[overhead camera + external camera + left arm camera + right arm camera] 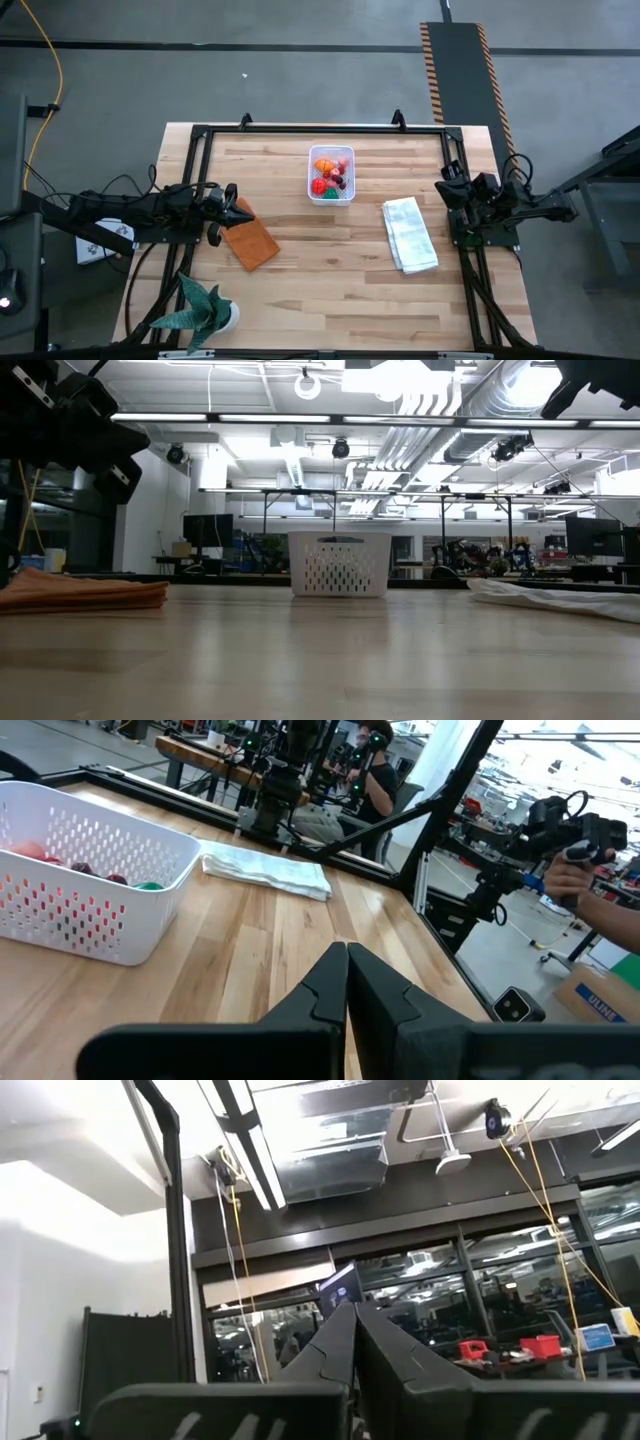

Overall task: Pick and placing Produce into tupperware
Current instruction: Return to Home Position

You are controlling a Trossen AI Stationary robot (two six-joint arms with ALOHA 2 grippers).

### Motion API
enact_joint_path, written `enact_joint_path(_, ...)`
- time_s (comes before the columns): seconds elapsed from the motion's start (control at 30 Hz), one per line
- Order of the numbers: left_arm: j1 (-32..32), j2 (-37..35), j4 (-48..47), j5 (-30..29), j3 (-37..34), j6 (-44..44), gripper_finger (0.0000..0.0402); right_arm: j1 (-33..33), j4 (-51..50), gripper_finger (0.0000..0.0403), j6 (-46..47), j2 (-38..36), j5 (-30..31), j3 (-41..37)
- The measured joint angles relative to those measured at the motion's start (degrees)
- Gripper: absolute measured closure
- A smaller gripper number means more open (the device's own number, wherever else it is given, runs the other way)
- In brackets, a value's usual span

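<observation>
On the worktop [330,280] of pale wooden planks, smooth, with long striped grain: a small white plastic tupperware [310,180], rectangular with rounded corners. Walls pierced by rows of little slots. Standing upright near the far edge, about the middle.

Inside it, the produce [331,176]: an orange piece, a round red ball, a green piece, some small dark and pink berries. All rounded and glossy, heaped close together.

Toward the right, well apart from the tupperware, a folded white cloth [410,234], soft and wrinkled, long in shape. Toward the left, an orange-brown flat rectangle [250,242], matte, lying askew to the planks. At the near left corner, a green spiky plant [203,305] with stiff pointed leaves.

Left jaws: pressed together tip to tip, nothing between them. Placed at the left side of the worktop, over the far corner of the orange-brown flat rectangle, raised above it and not touching, as seen from the low view.

Right jaws: also closed, meeting in one thin line, empty. Placed at the right edge, beside the black frame [300,130], tilted up toward the ceiling, well apart from the folded white cloth.
</observation>
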Motion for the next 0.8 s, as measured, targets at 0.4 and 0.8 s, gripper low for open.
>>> enact_joint_path(0.4, 0.0, 0.0, 0.0, 0.0, 0.0, 0.0, 0.0401, 0.0, -3.0, 0.0403, 0.0, 0.0, 1.8, 0.0)
enact_joint_path(0.8, 0.0, 0.0, 0.0, 0.0, 0.0, 0.0, 0.0401, 0.0, -3.2, 0.0403, -0.2, 0.0, 2.2, -0.8)
